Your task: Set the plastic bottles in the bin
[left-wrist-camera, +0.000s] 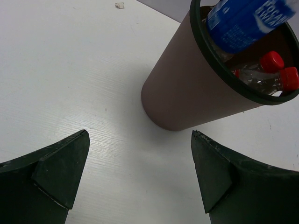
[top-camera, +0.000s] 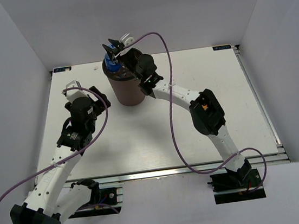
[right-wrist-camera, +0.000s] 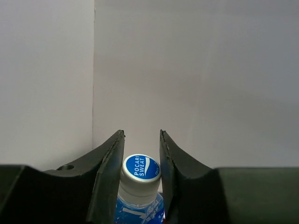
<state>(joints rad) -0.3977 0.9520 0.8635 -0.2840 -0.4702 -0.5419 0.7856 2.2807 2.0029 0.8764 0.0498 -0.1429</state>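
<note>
The bin (top-camera: pixel 128 90) is a dark brown bucket at the table's far middle. My right gripper (top-camera: pixel 119 44) is above its rim, shut on a clear bottle with a blue label (top-camera: pixel 112 65). In the right wrist view the fingers (right-wrist-camera: pixel 108 163) press both sides of its white cap with a blue top (right-wrist-camera: pixel 140 168), gripper (right-wrist-camera: pixel 142 135). In the left wrist view the blue-label bottle (left-wrist-camera: pixel 247 21) hangs over the bin (left-wrist-camera: pixel 187 88), with two red-capped bottles (left-wrist-camera: pixel 271 60) lying inside. My left gripper (top-camera: pixel 85 91) (left-wrist-camera: pixel 140 172) is open and empty, left of the bin. No orange bottle shows.
The white table (top-camera: pixel 142 140) is walled by white panels at the back and sides. A purple cable (top-camera: pixel 168 88) loops from the right arm over the middle. A small scrap (left-wrist-camera: pixel 119 5) lies on the table beyond the left gripper.
</note>
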